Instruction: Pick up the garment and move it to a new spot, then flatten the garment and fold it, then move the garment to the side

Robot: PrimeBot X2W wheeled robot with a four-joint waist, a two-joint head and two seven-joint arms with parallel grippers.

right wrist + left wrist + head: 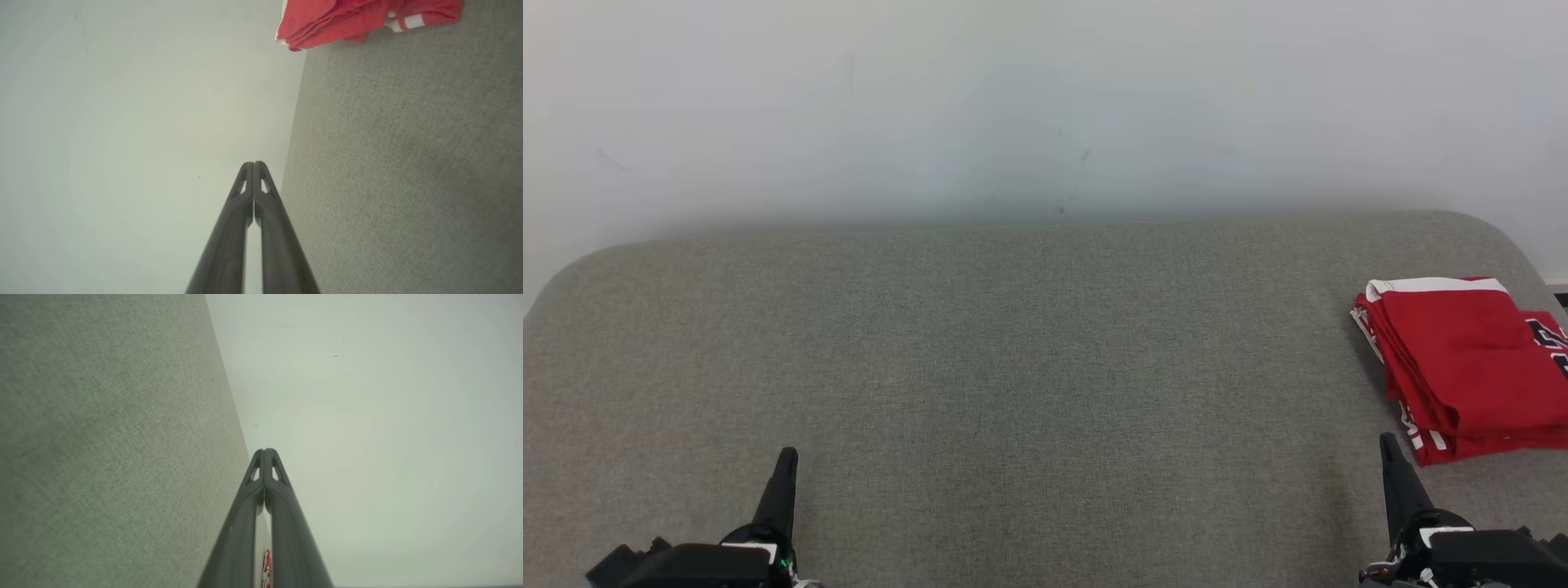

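Note:
The garment (1466, 367) is red with white trim and dark lettering, folded into a compact stack at the far right of the grey fabric surface (1013, 351), partly cut off by the frame edge. My right gripper (1388, 445) is shut and empty, just below and left of the garment's near corner, apart from it. The right wrist view has the shut right gripper (254, 164) and the garment (351, 20) at the top. My left gripper (787, 456) is shut and empty at the lower left, far from the garment; its tips (265, 451) meet in the left wrist view.
The grey fabric surface has rounded far corners and ends at a pale wall (1045, 106). A broad bare stretch of it lies between the two grippers and to the left of the garment.

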